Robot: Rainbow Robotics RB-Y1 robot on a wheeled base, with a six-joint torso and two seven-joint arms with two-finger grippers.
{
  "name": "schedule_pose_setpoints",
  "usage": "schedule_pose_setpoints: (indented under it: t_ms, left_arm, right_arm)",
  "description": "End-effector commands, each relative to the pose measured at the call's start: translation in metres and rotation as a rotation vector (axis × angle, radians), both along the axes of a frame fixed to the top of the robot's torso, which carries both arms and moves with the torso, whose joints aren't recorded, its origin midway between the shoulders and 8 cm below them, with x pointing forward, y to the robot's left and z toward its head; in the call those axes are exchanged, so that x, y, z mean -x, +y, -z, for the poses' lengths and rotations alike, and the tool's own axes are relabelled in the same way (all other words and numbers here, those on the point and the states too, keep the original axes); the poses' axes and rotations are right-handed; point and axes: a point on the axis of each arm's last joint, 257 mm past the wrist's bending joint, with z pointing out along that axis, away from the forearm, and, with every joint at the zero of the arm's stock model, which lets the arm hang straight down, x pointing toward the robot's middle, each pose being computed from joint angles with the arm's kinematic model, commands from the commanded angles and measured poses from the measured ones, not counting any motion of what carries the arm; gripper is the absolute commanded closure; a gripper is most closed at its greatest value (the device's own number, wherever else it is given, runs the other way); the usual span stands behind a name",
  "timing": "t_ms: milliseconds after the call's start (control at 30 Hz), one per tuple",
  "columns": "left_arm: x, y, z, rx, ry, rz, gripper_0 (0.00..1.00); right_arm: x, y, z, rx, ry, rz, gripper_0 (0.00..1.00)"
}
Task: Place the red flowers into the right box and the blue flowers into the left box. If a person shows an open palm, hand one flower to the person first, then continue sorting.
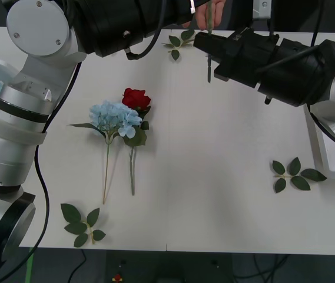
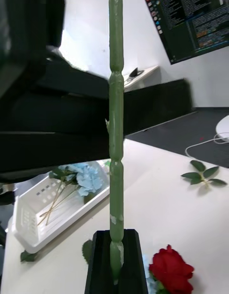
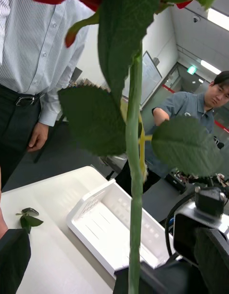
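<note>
Between the right pincer (image 2: pixel 114 267) fingers: rose stem (image 2: pixel 115 131).

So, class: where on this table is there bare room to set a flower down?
The widest bare patch lies between the red rose and the right leaf sprig. It is crowded around the blue hydrangea beside the rose.
</note>
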Motion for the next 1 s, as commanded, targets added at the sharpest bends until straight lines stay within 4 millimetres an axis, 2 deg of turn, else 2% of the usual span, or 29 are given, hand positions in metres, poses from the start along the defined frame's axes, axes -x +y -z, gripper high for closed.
schedule_pose_setpoints:
  t_ms: [33, 400, 567, 833, 1000]
  left_arm:
    - [0.014, -0.016, -0.032, 0.026, -0.056, 0.034, 0.00]
    - [0.014, -0.016, -0.032, 0.026, -0.056, 0.034, 0.00]
    - [0.014, -0.016, -0.032, 0.026, -0.056, 0.034, 0.00]
    - [0.014, -0.016, -0.032, 0.026, -0.056, 0.034, 0.00]
    - [0.014, -0.016, -0.032, 0.026, -0.056, 0.034, 0.00]
  right_arm:
    - [-0.019, -0.039, -0.029, 0.022, -0.099, 0.120, 1.00]
    - [-0.059, -0.092, -0.059, 0.051, -0.235, 0.345, 1.00]
    - [-0.090, -0.115, -0.066, 0.108, -0.286, 0.435, 1.00]
    - [-0.139, -0.134, -0.079, 0.143, -0.312, 0.539, 1.00]
    - [-0.158, -0.139, -0.082, 0.144, -0.304, 0.573, 1.00]
